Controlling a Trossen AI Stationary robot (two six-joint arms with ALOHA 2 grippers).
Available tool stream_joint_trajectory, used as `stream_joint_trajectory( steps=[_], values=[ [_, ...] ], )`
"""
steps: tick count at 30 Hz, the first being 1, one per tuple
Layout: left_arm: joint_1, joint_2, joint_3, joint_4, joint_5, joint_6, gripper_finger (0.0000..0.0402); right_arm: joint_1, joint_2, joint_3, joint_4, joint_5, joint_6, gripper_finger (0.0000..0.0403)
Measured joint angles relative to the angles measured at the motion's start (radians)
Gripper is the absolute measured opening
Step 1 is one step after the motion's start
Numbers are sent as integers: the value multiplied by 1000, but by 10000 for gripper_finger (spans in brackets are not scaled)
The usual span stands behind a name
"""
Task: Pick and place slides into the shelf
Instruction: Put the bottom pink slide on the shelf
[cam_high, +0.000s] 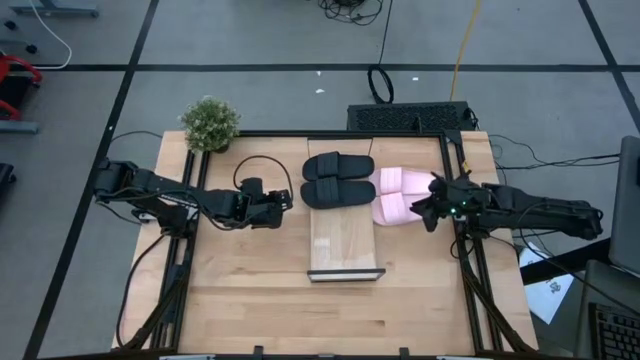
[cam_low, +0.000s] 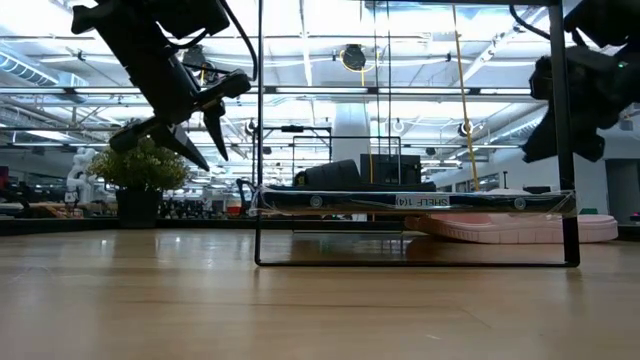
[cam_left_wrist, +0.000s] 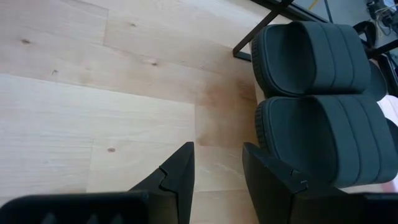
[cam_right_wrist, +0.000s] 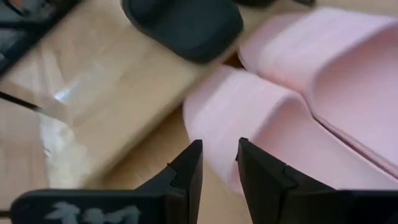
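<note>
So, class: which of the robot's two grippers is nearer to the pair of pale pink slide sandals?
Right. The right gripper hovers at the pale pink slide sandals beside the light-wood shelf; the left gripper waits beyond the black slides.

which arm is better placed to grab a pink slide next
Right. Its claw hangs directly at the two pink slides lying beside the shelf; the left claw sits across the shelf, by the black slides.

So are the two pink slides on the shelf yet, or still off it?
Off. The pink slides lie on the tabletop beside the shelf; only the black slides sit on it.
</note>
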Motion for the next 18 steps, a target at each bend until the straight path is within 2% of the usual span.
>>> stream_joint_trajectory(
  steps=[7, 11, 18],
  values=[
    [0, 0, 0, 0, 0, 0, 129, -1, 1, -30, 77, -9, 46, 97],
    [0, 0, 0, 0, 0, 0, 129, -1, 1, -52, 76, -52, 91, 132],
    [0, 0, 0, -1, 0, 6, 129, -2, 1, -80, 76, -46, 117, 200]
  ],
)
